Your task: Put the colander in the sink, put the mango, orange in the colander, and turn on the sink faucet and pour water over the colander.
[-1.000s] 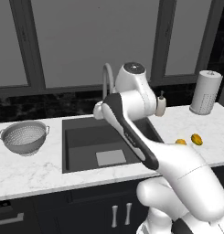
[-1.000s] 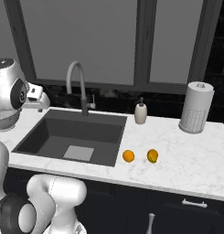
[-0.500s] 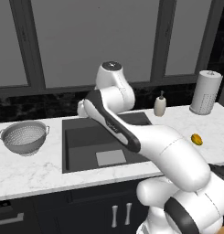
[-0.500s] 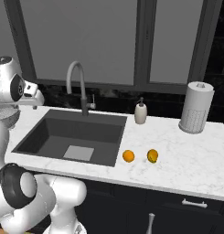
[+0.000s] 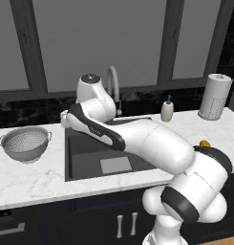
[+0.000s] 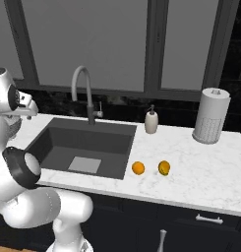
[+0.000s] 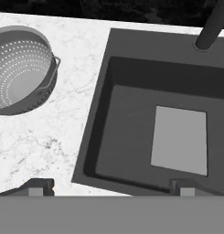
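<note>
Pincer [image 7: 109, 185] is spread wide with nothing in it, hovering over the sink's [image 7: 131, 114] left edge, and the colander [image 7: 19, 68] sits further left on the tabletop [image 7: 63, 132].

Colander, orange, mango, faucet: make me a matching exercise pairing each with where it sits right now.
Things:
1. colander
2. orange
3. mango
4. sink faucet

Places:
A. on the counter just right of the sink, nearest its edge
B. behind the sink basin, arching over it
C. on the counter left of the sink
D. on the counter right of the sink, beside another fruit and farther from the basin

Pairs: 1-C, 2-A, 3-D, 4-B
</note>
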{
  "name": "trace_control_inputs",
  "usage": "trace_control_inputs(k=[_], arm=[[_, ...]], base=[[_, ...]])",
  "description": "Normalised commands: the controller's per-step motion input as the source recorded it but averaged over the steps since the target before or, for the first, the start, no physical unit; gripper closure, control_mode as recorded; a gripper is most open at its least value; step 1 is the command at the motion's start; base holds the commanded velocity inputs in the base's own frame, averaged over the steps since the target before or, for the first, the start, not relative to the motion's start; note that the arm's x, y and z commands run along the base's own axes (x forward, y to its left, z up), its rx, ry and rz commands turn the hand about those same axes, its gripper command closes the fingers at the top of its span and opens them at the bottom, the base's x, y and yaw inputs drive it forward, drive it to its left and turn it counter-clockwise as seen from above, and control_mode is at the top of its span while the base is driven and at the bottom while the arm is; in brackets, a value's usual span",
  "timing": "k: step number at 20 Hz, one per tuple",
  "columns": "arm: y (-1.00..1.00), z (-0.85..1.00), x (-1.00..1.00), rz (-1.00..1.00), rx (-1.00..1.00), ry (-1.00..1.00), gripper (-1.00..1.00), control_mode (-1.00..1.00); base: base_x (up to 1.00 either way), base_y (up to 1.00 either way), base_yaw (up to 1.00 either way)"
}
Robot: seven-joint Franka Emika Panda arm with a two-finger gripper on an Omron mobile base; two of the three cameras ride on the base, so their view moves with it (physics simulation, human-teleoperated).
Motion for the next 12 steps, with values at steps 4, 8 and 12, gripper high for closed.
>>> trace_control_inputs(k=[4, 8, 12], arm=[[0.62, -0.32, 0.39, 0.0, 0.0, 0.02, -1.0, -1.0], [0.6, -0.2, 0.4, 0.0, 0.0, 0.03, -1.0, -1.0], [0.53, -0.07, 0.36, 0.0, 0.0, 0.09, -1.0, -1.0]], base=[[0.0, 0.0, 0.0], [0.0, 0.0, 0.0], [0.0, 0.0, 0.0]])
